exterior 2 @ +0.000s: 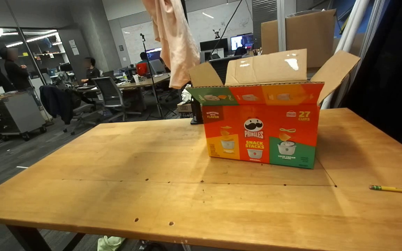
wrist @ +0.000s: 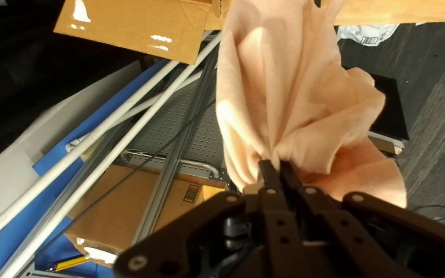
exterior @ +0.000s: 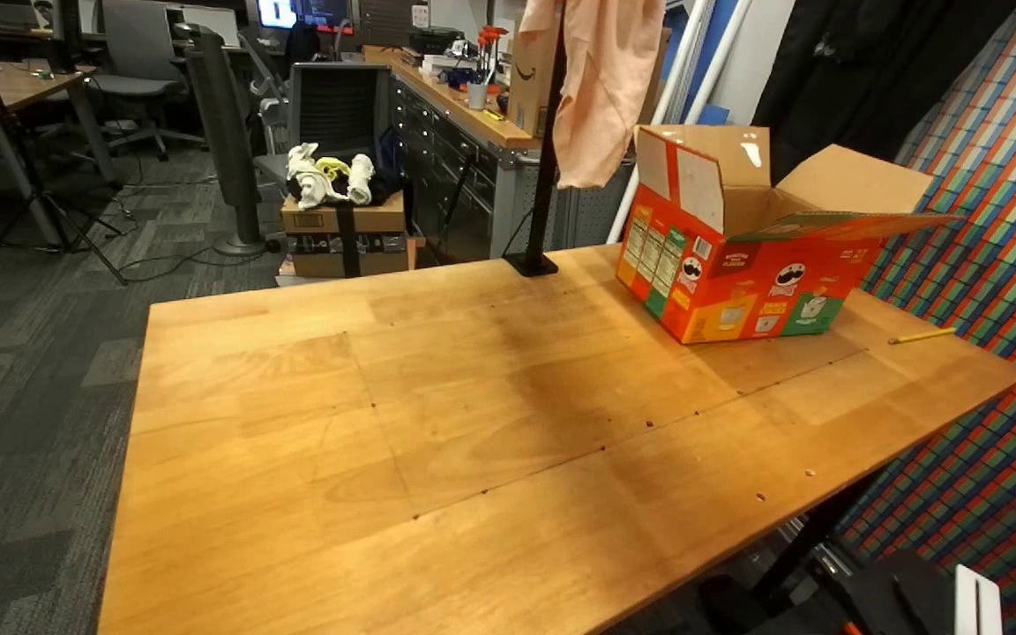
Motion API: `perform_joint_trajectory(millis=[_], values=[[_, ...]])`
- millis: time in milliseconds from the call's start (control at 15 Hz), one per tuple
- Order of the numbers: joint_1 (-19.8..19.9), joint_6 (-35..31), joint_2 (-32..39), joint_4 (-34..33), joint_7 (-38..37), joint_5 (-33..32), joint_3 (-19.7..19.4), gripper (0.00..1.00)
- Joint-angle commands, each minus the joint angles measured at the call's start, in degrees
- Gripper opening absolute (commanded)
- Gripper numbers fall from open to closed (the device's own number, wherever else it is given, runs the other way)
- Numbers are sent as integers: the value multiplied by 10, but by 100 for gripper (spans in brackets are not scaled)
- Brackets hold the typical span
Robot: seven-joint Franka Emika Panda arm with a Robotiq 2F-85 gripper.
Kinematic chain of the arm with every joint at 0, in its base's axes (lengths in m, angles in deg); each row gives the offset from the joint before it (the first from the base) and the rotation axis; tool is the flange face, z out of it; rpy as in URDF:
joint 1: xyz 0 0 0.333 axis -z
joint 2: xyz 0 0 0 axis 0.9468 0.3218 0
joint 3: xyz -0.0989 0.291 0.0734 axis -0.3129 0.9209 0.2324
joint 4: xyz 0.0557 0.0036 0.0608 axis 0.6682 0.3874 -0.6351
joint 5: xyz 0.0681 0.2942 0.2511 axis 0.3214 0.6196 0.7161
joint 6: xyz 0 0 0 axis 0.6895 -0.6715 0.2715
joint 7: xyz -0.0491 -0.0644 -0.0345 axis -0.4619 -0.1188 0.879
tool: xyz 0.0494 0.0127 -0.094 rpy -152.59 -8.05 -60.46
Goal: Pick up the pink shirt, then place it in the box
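A: An office workshop, and a wooden worktop (exterior: 314,441) carrying a Pringles Snack Stacks carton (exterior: 764,291) with a yellow pencil (exterior: 924,336) near it. Where's the pink shirt (exterior: 605,97)?

B: Beside the carton, on the side towards the black pole (exterior: 548,176), hanging from the hand (wrist: 276,166) with its long axis upright. The hand is clamped on a gathered fold of it; both exterior views leave the hand out.

A: So what does the next move turn on?

B: Crossing to above the carton, I'd judge. The shirt's lower end looks roughly level with the carton's flaps (exterior: 856,181), so it could snag unless lifted first.

A: Anything inside the carton?

B: The flaps are spread and some inner wall (exterior: 750,208) shows, but the bottom is hidden; I can't tell.
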Motion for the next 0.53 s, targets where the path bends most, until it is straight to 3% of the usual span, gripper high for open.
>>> perform_joint_trajectory(millis=[0, 467], values=[[-2, 13, 23, -51, -17, -14, -9, 2], [16, 17, 40, -87, -40, -2, -33, 2]])
